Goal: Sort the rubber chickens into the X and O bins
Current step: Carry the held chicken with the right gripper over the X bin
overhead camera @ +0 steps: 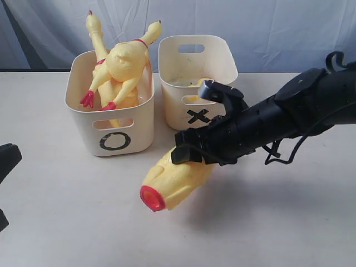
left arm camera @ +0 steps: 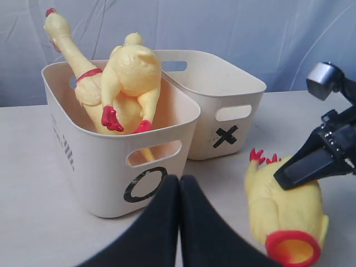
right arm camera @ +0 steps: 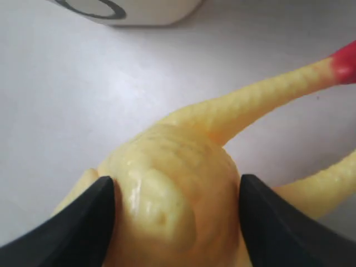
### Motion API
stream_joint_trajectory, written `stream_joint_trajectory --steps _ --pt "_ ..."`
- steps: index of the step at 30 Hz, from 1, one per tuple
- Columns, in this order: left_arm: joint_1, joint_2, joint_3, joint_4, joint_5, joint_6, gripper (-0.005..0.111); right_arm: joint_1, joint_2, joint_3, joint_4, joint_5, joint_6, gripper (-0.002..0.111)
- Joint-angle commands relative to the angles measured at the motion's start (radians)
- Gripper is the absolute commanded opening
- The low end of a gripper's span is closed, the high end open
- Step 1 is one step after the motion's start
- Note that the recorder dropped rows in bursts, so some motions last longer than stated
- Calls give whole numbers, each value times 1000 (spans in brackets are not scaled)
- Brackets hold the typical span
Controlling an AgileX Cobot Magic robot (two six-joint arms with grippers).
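Observation:
The headless stubby chicken (overhead camera: 172,179), yellow with a red neck ring, is in front of the X bin (overhead camera: 183,114), and my right gripper (overhead camera: 186,153) is shut on its body. In the right wrist view the black fingers (right arm camera: 89,222) press both sides of that chicken (right arm camera: 172,161). Whether it touches the table I cannot tell. Two long chickens (overhead camera: 125,67) with red neck bands stick out of the O bin (overhead camera: 133,139). A bit of yellow (overhead camera: 194,82) shows inside the X bin. My left gripper (left arm camera: 179,179) is shut on nothing, facing the O bin (left arm camera: 100,167).
Both bins stand side by side at the back of the cream table (overhead camera: 72,222), before a pale blue curtain (overhead camera: 267,28). The right arm (overhead camera: 289,111) reaches in across the table's right half. My left gripper (overhead camera: 8,158) shows at the left edge.

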Motion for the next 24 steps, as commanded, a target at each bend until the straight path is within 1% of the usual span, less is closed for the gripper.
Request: stream_joint_trajectory --steps 1,7,11,19,20,23,24 --pt "-4 -5 4 -4 -3 -6 0 0 -77 -35 11 44 -1 -1" --pt "-4 -5 4 -4 -3 -6 0 0 -156 -93 13 55 -1 -1" --pt "-4 -5 4 -9 -3 -6 0 0 -185 -143 13 -4 -1 -1" --pt "-4 -5 4 -9 -3 -6 0 0 -186 -179 47 -330 -1 -1" --pt "-4 -5 4 -9 -3 -6 0 0 -186 -179 47 -410 -1 -1" --pt "-4 -5 4 -13 -3 -6 0 0 -184 -179 47 -538 -1 -1" --pt "-4 -5 4 -13 -3 -6 0 0 -181 -179 47 -610 -1 -1"
